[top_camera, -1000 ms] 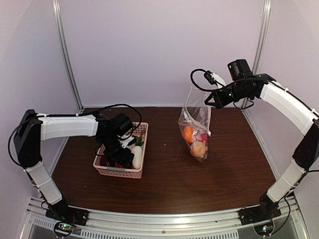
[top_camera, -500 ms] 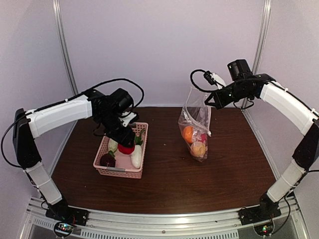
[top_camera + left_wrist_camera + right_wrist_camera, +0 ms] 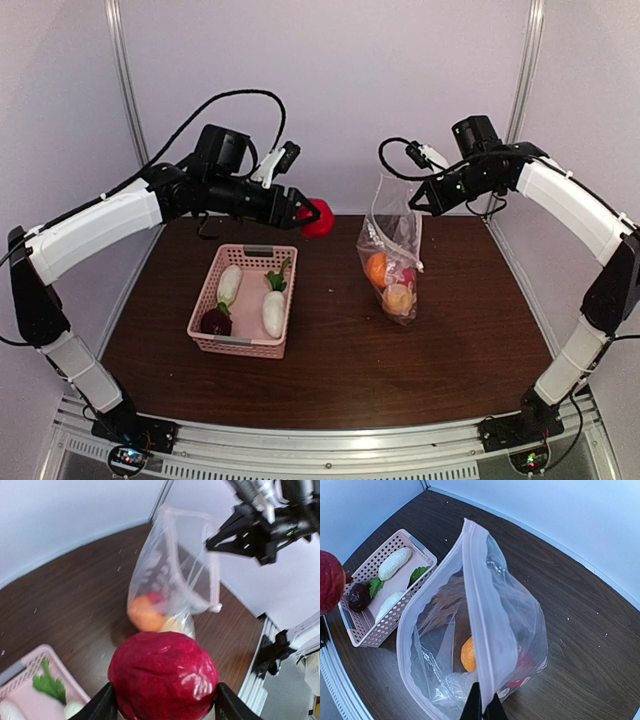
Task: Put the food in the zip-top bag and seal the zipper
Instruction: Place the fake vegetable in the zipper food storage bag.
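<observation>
My left gripper [image 3: 305, 212] is shut on a round red food piece [image 3: 319, 217], held in the air between the basket and the bag; the piece [image 3: 163, 677] fills the jaws in the left wrist view. The zip-top bag [image 3: 393, 250] hangs upright with its bottom on the table. My right gripper [image 3: 418, 200] is shut on the bag's rim [image 3: 482, 707], pinching the zipper strip [image 3: 480, 605]. The mouth gapes open toward the left. An orange piece [image 3: 377, 268] and a yellow piece [image 3: 398, 298] lie inside the bag [image 3: 510, 630].
The pink lattice basket [image 3: 243, 346] sits on the brown table at the left. It holds two white radishes [image 3: 273, 312] [image 3: 229, 285] and a dark maroon piece [image 3: 215, 322]. Metal posts and pale walls enclose the table at the back and sides.
My left arm has lifted out of the basket with the red piece and swung up and right toward the bag. The right arm and the bag have stayed put.
</observation>
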